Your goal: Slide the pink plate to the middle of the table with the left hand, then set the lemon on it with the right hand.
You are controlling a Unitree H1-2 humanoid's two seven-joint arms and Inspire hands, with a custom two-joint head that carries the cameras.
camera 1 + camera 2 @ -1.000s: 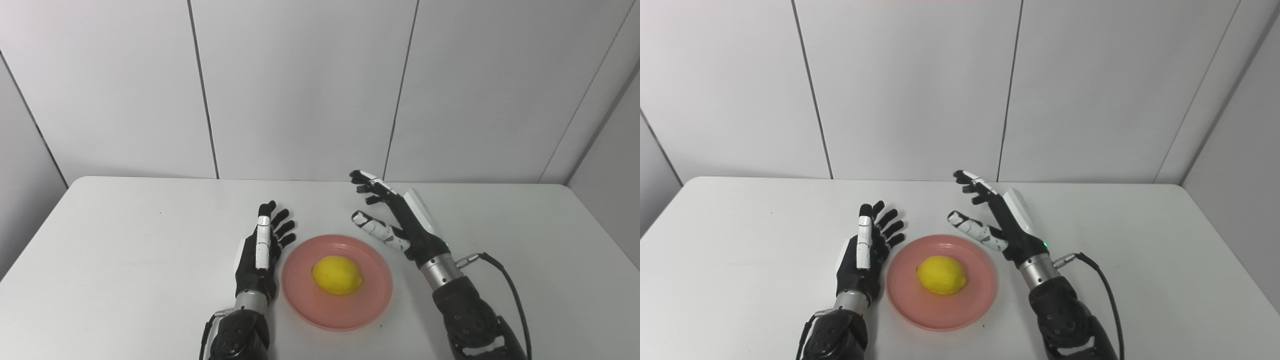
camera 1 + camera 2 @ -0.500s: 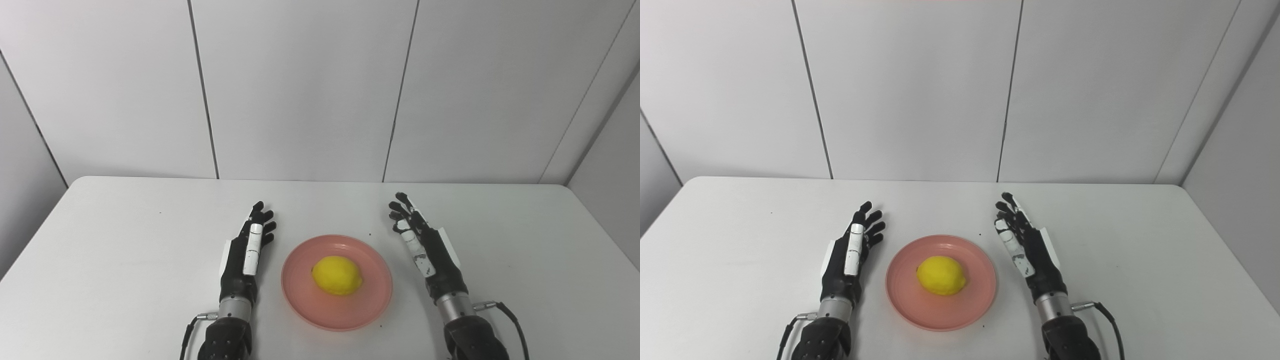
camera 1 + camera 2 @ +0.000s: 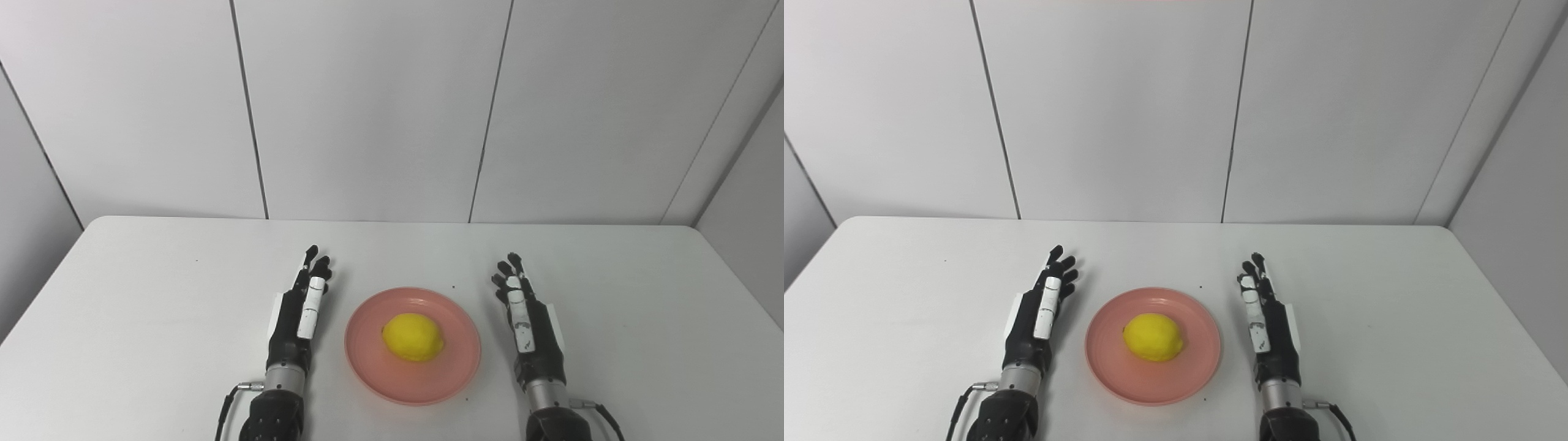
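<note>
A pink plate [image 3: 450, 373] lies on the white table [image 3: 153, 288] near its middle, close to the front edge. A yellow lemon [image 3: 413, 337] rests on the plate's centre. My left hand [image 3: 299, 315] is open and empty, fingers straight, just left of the plate and apart from it. My right hand [image 3: 528, 324] is open and empty, fingers straight, just right of the plate and apart from it. The same layout shows in the right eye view, with the plate [image 3: 1185, 376], lemon [image 3: 1153, 337], left hand [image 3: 1038, 318] and right hand [image 3: 1268, 327].
White wall panels stand behind the table's far edge. Thin cables run from both wrists at the picture's bottom edge. A few small dark specks lie on the table near the plate.
My right hand has drawn back from above the plate's far right edge, lowered to the plate's right and straightened its fingers. My left hand has drawn slightly left and back. Plate and lemon have not moved.
</note>
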